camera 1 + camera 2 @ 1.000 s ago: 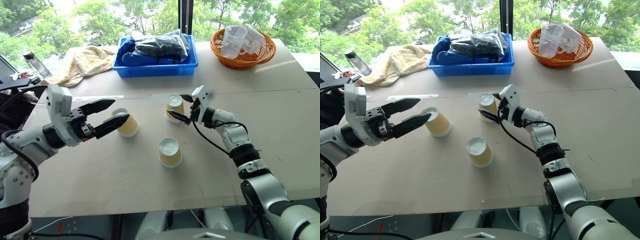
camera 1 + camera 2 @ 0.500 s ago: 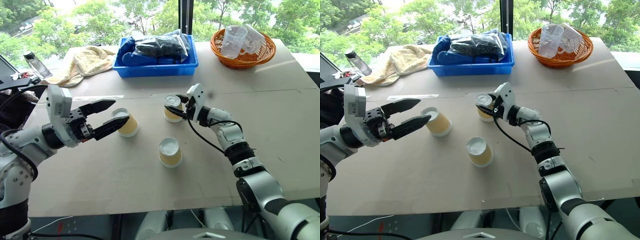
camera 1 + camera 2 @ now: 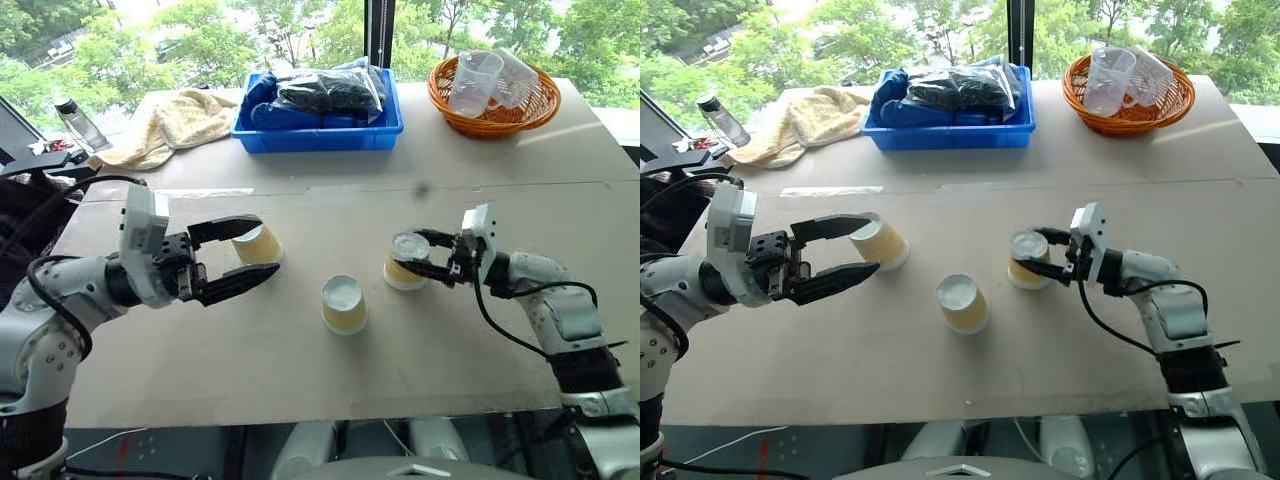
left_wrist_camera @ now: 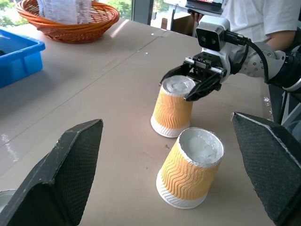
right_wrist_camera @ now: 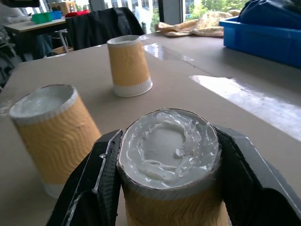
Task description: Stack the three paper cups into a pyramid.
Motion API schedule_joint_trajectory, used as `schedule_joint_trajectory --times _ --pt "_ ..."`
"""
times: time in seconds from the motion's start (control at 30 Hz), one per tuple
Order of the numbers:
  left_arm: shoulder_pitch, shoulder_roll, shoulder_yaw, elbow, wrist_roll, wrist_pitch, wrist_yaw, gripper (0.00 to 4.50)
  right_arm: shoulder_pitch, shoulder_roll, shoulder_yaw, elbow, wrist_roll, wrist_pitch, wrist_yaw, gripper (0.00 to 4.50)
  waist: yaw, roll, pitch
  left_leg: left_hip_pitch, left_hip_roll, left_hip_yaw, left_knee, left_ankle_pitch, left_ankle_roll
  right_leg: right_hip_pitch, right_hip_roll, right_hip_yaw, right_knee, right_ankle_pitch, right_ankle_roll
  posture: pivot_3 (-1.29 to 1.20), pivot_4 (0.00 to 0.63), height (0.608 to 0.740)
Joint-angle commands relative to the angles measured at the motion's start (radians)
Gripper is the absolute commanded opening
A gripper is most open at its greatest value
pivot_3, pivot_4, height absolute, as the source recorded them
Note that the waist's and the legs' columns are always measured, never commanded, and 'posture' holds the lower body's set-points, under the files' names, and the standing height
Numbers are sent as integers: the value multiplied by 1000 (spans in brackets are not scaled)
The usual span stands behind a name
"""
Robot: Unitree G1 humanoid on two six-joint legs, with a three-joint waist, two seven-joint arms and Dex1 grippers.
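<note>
- Nearest us, the middle cup [image 3: 343, 304] stands upside down on the table [image 3: 300, 380], between the two grippers and touching neither.
- To its left we see the left gripper [image 3: 256, 254], its two black fingers spread wide apart and holding nothing.
- The left cup [image 3: 257, 245], also inverted, stands just beyond the left gripper's fingertips, between them and slightly behind; we cannot tell whether the upper finger touches it.
- To the right we see the right gripper [image 3: 427, 256] clamped on the right cup [image 3: 404, 262], one finger on each side near its upturned base; in the right wrist view the fingers [image 5: 101, 174] press against the ribbed wall.
- The right cup sits inverted with its rim on the table, just right of the middle cup and apart from it.
- All three cups stand singly; no cup rests on another.
- Farther back, beyond the left gripper, lies a towel [image 3: 175, 120].
- Beyond both grippers, at centre, we see a blue bin [image 3: 318, 135] with dark bags inside.
- Beyond the right gripper, at the far corner, an orange basket [image 3: 445, 100] holds clear cups [image 3: 473, 82].
</note>
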Motion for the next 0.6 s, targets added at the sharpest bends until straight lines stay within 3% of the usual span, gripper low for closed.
schedule_joint_trajectory --times 0.03,0.6 --pt "-52 30 -22 1 3 -18 -36 4500 76 -49 1 -163 62 39 41 2068 4 0 0 0 0 0 0 0 0 0 0 0 0 0 0 0 150 740" --pt "-163 43 -104 56 23 -16 -101 4500 97 4 75 -141 -11 -24 -29 2068 14 -1 0 -1 0 -1 2 0 0 0 0 0 0 2 1 0 150 740"
